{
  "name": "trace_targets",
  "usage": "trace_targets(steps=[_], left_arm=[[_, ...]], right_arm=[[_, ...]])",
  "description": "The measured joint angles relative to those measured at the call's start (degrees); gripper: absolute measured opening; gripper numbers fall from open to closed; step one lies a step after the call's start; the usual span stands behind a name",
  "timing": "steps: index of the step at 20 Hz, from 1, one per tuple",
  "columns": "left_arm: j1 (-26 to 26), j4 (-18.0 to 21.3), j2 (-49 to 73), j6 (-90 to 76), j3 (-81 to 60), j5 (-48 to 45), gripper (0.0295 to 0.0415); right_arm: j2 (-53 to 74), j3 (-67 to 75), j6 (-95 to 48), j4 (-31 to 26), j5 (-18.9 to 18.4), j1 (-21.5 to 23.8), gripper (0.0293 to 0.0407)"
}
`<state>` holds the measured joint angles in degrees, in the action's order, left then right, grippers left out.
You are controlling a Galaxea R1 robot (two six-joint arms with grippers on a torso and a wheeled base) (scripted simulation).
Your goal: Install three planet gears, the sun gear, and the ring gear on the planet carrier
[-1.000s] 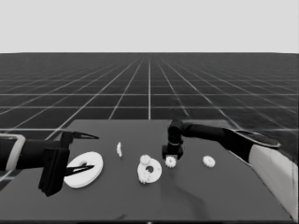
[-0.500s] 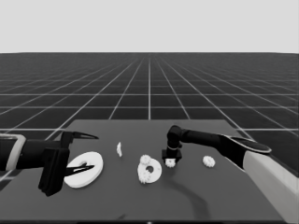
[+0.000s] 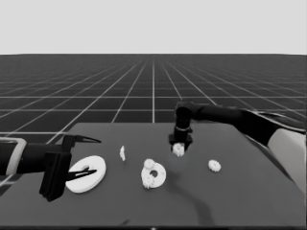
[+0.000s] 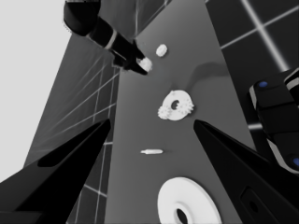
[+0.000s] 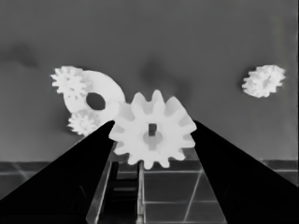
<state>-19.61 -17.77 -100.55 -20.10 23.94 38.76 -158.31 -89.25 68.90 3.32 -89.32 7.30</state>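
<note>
My right gripper [image 3: 180, 143] is shut on a planet gear [image 3: 179, 149], holding it just above the table behind and to the right of the planet carrier [image 3: 158, 176]. In the right wrist view the held gear [image 5: 152, 129] sits between the two fingers. Two planet gears [image 3: 149, 164] [image 3: 148, 182] sit on the carrier's left side. A further gear [image 3: 214, 166] lies loose to the right. The ring gear [image 3: 86, 173] lies at the left, under my waiting, open left gripper [image 3: 97, 155].
A thin white piece [image 3: 122, 153] lies between the ring gear and the carrier. The table's far edge [image 3: 153, 123] runs just behind the right gripper. The right arm's pale part [image 3: 288, 148] reaches in over the table's right side.
The right gripper has closed on the gear that lay to the right of the carrier and has risen with it. The left arm has not moved.
</note>
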Motion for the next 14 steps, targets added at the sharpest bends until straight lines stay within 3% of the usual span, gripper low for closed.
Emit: trace_targets(steps=[4, 14], left_arm=[[0.0, 0.0, 0.0, 0.0, 0.0, 0.0, 0.0385], [0.0, 0.0, 0.0, 0.0, 0.0, 0.0, 0.0385]], right_arm=[[-0.7, -1.9, -1.1, -4.1, -1.2, 4.7, 0.0312], [-7.7, 2.8, 10.6, -4.9, -1.0, 5.3, 0.0312]])
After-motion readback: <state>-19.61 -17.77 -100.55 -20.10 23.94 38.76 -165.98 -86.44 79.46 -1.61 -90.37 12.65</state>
